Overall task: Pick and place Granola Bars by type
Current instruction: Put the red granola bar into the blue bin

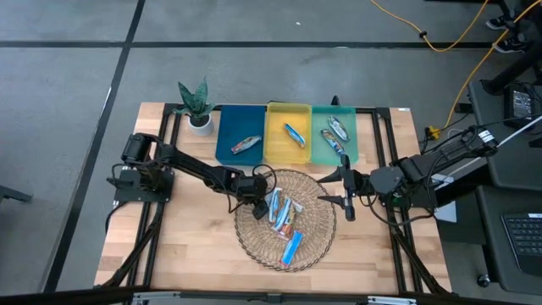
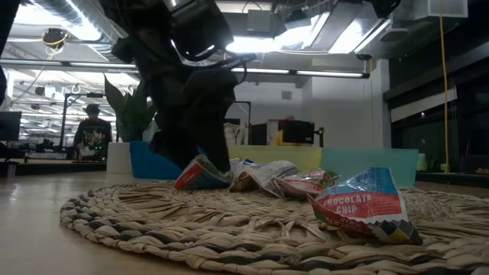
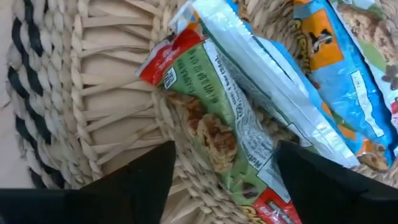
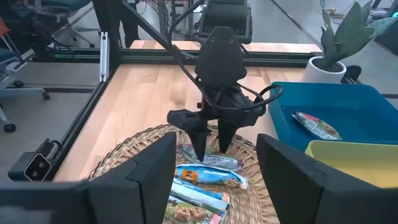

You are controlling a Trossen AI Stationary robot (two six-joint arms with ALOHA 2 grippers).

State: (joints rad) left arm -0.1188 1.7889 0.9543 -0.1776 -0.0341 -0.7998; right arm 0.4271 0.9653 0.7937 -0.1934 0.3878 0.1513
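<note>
At the left inner rim of the wicker basket [image 1: 254,241], near the middle of the desk [image 1: 178,246], the left claw [image 3: 224,168] hangs with fingers spread wide and empty, straddling a green-wrapped granola bar [image 3: 217,134]. The bar lies directly under it, its long axis running out ahead between the fingers and a bit askew, so a small wrist turn may help. The right claw [image 1: 348,193] waits part-open, holding nothing, at the basket's right rim, farther from that bar.

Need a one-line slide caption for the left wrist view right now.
Left tool, open, straddles a green-wrapped granola bar in the wicker basket.
</note>
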